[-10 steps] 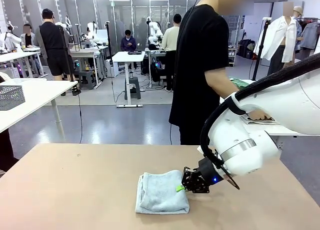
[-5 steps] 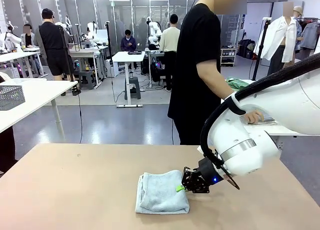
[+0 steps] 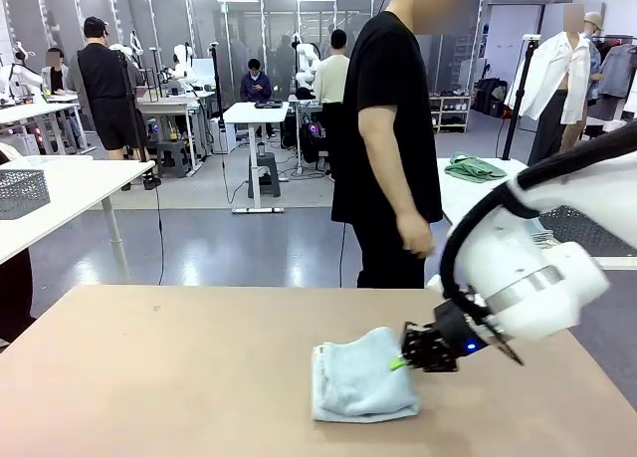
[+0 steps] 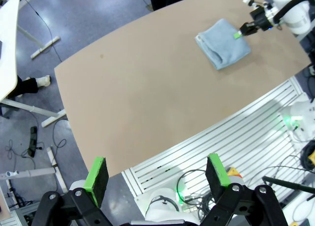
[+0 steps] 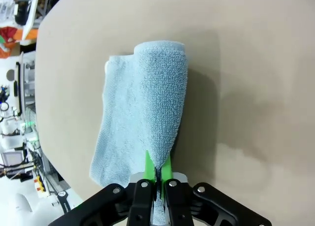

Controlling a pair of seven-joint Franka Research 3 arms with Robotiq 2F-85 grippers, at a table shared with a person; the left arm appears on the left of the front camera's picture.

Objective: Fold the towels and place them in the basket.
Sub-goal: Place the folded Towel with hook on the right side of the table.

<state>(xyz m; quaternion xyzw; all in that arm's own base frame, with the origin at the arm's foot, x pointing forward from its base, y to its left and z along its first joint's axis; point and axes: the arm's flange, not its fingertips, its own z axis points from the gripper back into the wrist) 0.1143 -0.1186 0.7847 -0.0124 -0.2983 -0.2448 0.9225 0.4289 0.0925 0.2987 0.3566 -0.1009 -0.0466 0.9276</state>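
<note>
- Right end effector (image 3: pixel 401 361) clamped on the right edge of the pale blue-grey towel (image 3: pixel 360 379); that edge is raised slightly.
- Towel folded, lying on the bench (image 3: pixel 149 377), right of centre.
- Left end effector (image 4: pixel 156 171) spread wide, holding nothing, high up and well apart from the towel.

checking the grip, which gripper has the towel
The right gripper, pinched shut on the pale blue towel's edge; the left gripper is open and empty, away from it.

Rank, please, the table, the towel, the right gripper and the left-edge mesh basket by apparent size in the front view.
1. table
2. towel
3. right gripper and mesh basket: alike; the basket stands farther off, cut by the frame.
</note>
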